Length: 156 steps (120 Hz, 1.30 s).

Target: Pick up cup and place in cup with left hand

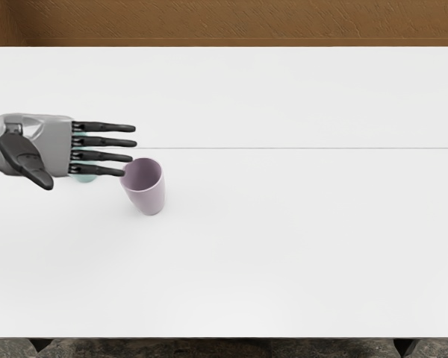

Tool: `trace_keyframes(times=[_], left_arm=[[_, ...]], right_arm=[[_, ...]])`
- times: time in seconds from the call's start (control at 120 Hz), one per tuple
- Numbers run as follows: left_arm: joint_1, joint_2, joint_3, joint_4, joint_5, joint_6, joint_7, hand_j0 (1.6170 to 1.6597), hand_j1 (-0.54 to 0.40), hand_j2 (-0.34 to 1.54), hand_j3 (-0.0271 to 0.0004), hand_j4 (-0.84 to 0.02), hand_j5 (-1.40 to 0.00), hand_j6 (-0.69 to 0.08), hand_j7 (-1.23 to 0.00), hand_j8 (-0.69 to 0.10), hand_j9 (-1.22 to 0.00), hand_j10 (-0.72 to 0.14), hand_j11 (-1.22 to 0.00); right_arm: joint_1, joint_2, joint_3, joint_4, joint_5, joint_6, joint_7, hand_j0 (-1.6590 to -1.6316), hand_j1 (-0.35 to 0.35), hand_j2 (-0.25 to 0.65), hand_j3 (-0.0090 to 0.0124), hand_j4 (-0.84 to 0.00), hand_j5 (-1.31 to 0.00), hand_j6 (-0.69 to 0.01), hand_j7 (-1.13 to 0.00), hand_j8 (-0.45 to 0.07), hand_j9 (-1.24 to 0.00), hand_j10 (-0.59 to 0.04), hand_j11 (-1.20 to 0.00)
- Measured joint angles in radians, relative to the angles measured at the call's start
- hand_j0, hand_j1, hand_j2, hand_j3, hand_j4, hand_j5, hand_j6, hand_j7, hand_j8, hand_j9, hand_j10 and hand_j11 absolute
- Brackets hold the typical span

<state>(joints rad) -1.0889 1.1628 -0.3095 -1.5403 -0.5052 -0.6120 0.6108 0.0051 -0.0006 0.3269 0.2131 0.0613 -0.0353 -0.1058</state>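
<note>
Robot hand [104, 149] with fingers extended, purple cup [151, 195] near its fingertips, white table [299, 239] with a thin grey line across it.Robot hand [104, 149] with fingers extended, partly hidden teal object [85, 178], mauve cup [151, 198] near fingertips.

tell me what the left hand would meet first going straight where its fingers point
Probably the purple cup, near its rim. Depth is unclear, though, so the left hand might be high enough to pass over it.

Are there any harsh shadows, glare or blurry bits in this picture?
Head view: bright, even light, with only a faint, soft shadow around the base of the purple cup; its inside looks darker than its outer wall; the white table is pale nearly all over, without a distinct glare spot; the left hand looks crisp, not blurred.
</note>
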Motion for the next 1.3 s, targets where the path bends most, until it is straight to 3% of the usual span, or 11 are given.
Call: trace_keyframes(times=[0.25,0.333,0.458,0.583,0.767,1.008,1.158,1.3], left_arm=[[-0.007,-0.018,0.000,-0.005,-0.016,0.000,0.000,1.6581,0.348,0.00,0.0000,0.004,0.00,0.005,0.00,0.004,0.00,0.003,0.00],[-0.022,-0.066,-0.001,-0.003,-0.016,0.000,0.000,1.6581,0.348,0.00,0.0000,0.004,0.00,0.005,0.00,0.004,0.00,0.003,0.00],[-0.087,-0.150,-0.002,0.005,0.023,0.000,0.000,1.6581,0.348,0.00,0.0000,0.004,0.00,0.004,0.00,0.004,0.00,0.003,0.00],[-0.155,-0.281,-0.015,0.037,0.218,0.000,0.000,1.6581,0.349,0.00,0.0000,0.003,0.00,0.003,0.00,0.003,0.00,0.002,0.00],[-0.259,-0.369,-0.023,0.076,0.549,0.001,0.000,1.6581,0.349,0.00,0.0000,0.001,0.00,0.001,0.00,0.001,0.00,0.001,0.00],[-0.249,-0.463,-0.005,0.056,0.984,0.053,0.000,1.6581,0.349,0.00,0.0000,-0.001,0.00,-0.001,0.00,-0.001,0.00,-0.001,0.00],[-0.251,-0.497,0.052,0.035,1.160,0.144,0.000,1.6581,0.349,0.00,0.0000,-0.002,0.00,-0.002,0.00,-0.002,0.00,-0.001,0.00],[-0.252,-0.507,0.135,-0.005,1.233,0.243,0.000,1.6581,0.349,0.00,0.0000,-0.002,0.00,-0.003,0.00,-0.002,0.00,-0.002,0.00]], right_arm=[[0.009,0.001,-0.004,-0.001,-0.001,0.000,0.000,-1.6581,-0.312,-0.006,0.0000,-0.031,-0.04,-0.031,-0.04,-0.031,-0.04,-0.031,-0.04],[0.010,0.001,-0.004,0.000,-0.001,0.003,0.000,-1.6581,-0.312,-0.006,0.0000,-0.031,-0.04,-0.031,-0.04,-0.031,-0.04,-0.031,-0.04],[0.010,0.001,-0.005,0.000,-0.002,0.007,-0.001,-1.6581,-0.312,-0.006,0.0000,-0.031,-0.04,-0.031,-0.04,-0.031,-0.04,-0.031,-0.04],[0.010,0.001,-0.005,0.000,-0.002,0.009,-0.001,-1.6581,-0.312,-0.006,0.0000,-0.031,-0.04,-0.031,-0.04,-0.031,-0.04,-0.031,-0.04],[0.015,0.001,-0.005,0.000,-0.002,0.010,-0.002,-1.6581,-0.312,-0.006,0.0000,-0.031,-0.04,-0.031,-0.04,-0.031,-0.04,-0.031,-0.04],[0.019,0.001,-0.005,0.000,-0.002,0.010,-0.002,-1.6581,-0.312,-0.006,0.0000,-0.031,-0.04,-0.031,-0.04,-0.031,-0.04,-0.031,-0.04],[0.019,0.001,-0.005,0.000,-0.003,0.010,-0.002,-1.6581,-0.312,-0.006,0.0000,-0.031,-0.04,-0.031,-0.04,-0.031,-0.04,-0.031,-0.04],[0.020,0.001,-0.005,0.000,-0.003,0.010,-0.002,-1.6581,-0.312,-0.006,0.0000,-0.031,-0.04,-0.031,-0.04,-0.031,-0.04,-0.031,-0.04]])
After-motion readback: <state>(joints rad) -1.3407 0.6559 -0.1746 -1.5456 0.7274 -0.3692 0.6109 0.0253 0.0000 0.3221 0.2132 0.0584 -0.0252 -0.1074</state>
